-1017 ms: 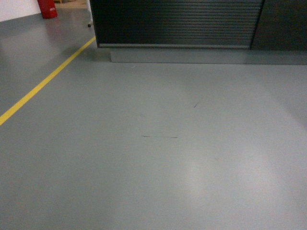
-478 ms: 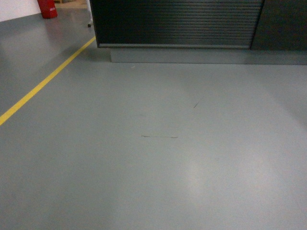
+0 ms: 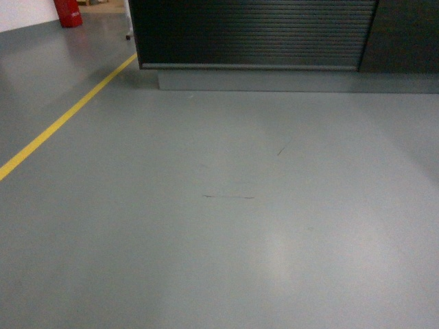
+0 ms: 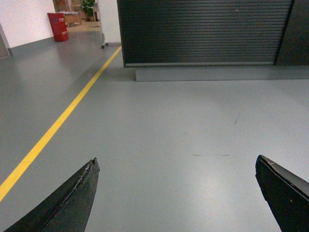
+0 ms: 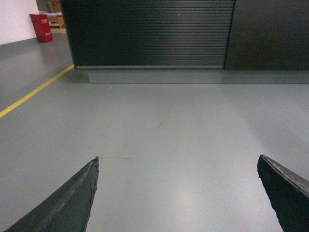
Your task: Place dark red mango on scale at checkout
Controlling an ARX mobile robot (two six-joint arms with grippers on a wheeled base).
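Grey floor (image 3: 226,226) fills most of the head view, crossed at the left by a yellow line (image 3: 65,113). At the far end stands the checkout (image 3: 254,31), its black front panel ribbed horizontally above a grey plinth; its top lies out of frame. A red bin (image 4: 59,26) sits far off at the left. The left gripper (image 4: 176,193) hangs above bare floor, jaws spread wide, holding nothing. The right gripper (image 5: 178,193) is likewise wide apart and empty. Neither mango nor scale shows in any view.
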